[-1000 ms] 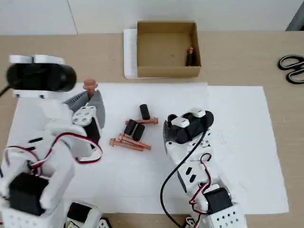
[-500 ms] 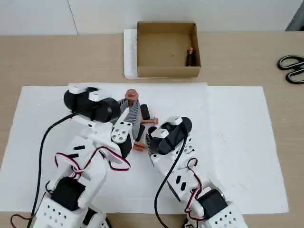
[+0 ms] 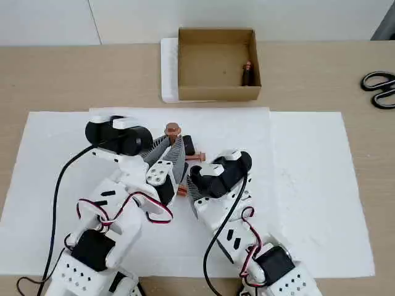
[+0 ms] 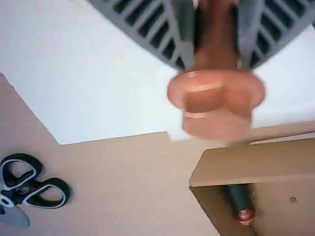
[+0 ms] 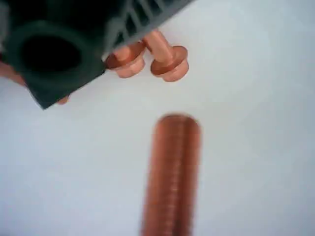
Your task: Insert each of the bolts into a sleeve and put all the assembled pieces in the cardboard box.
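On the table (image 3: 74, 74), in the high view, a sheet of white paper (image 3: 308, 185) is spread. The cardboard box (image 3: 185, 61) is set just beyond its far edge, with one assembled piece (image 3: 247, 74) lying against the box's right wall. The left hand (image 3: 171, 142) is closed on a copper bolt (image 3: 172, 129), whose flanged head sticks out past the fingertips toward the box. Just beside it, a black sleeve (image 3: 189, 145) and a loose bolt (image 3: 196, 158) are seen on the paper, and further bolt ends (image 3: 181, 192) are glimpsed between the two arms. The right hand (image 3: 192, 187) is held low over the paper, close against the left one (it is largely covered by its own wrist), so how far it is open cannot be told. Scissors (image 3: 379, 89) lie at the table's right edge.

In the left wrist view, the copper bolt is seen clamped by its shank between the grey ribbed fingers (image 4: 142, 24). A corner of the cardboard box, the assembled piece inside it and the scissors are seen beyond.

In the right wrist view, a dark sleeve (image 5: 49, 54) is shown close up, its bore facing the camera; whether it is gripped cannot be told. Two bolt heads (image 5: 170, 61) lie side by side just past it on the paper, and a threaded shank (image 5: 172, 167) is seen in the foreground.
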